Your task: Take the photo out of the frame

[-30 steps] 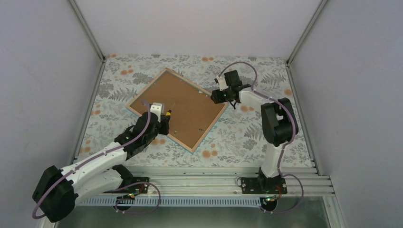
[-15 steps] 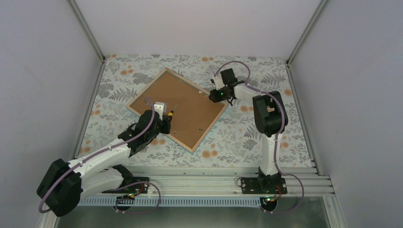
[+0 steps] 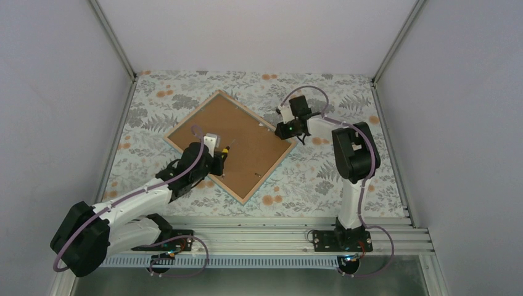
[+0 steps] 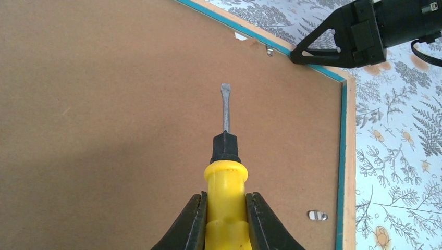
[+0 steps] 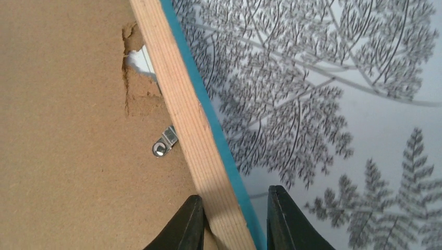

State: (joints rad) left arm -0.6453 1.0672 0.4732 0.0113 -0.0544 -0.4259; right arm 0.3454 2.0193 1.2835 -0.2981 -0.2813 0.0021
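The frame (image 3: 188, 117) lies face down on the flowered table, its brown backing board (image 3: 240, 135) facing up. The photo is hidden under the board. My left gripper (image 3: 217, 155) is shut on a yellow-handled screwdriver (image 4: 225, 182), whose blade hovers over the board (image 4: 104, 104). My right gripper (image 3: 284, 130) stands at the frame's right corner. In the right wrist view its jaws (image 5: 234, 211) are open astride the wood and turquoise rim (image 5: 182, 104), with a gap on the outer side.
Small metal clips (image 5: 165, 141) (image 4: 317, 215) hold the board in the frame. The board's edge is chipped (image 5: 136, 57) near the right gripper, with white showing beneath. Flowered tablecloth (image 3: 321, 172) surrounds the frame. Grey walls close off three sides.
My right gripper has come down over the frame's right corner rim. The frame has shifted slightly toward the front. My left gripper has moved a little right with the screwdriver.
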